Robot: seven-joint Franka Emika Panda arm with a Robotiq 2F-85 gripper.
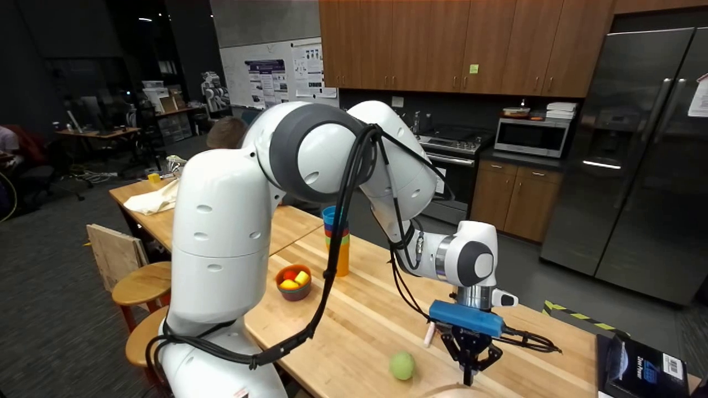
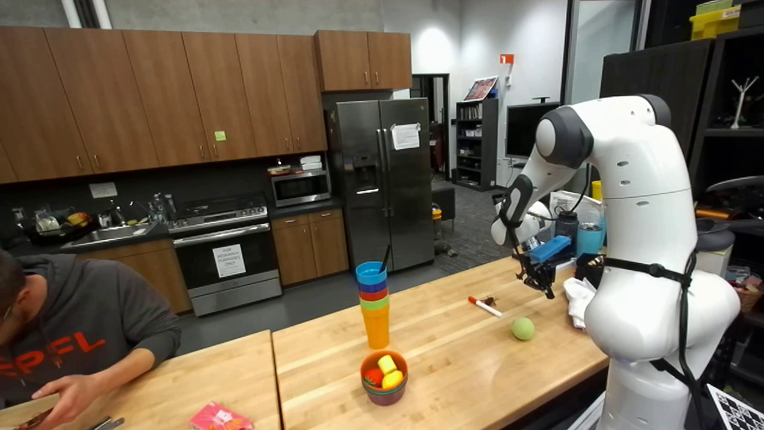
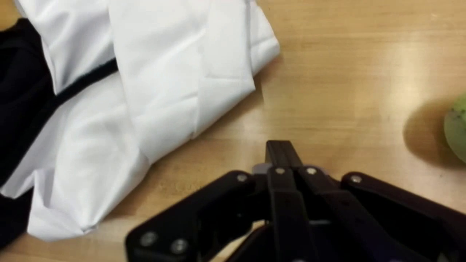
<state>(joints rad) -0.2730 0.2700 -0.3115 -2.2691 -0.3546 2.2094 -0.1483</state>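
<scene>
Both fingers [image 3: 273, 155] of the black jointed gripper [image 3: 283, 153] are pressed together over the pale wooden table [image 3: 346, 91]. In the wrist view, one folded white cloth [image 3: 164, 72] lies left, one round green ball [image 3: 457, 131] right.

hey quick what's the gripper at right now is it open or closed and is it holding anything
Gripper: closed, holding nothing; no object shows between its fingers.
</scene>
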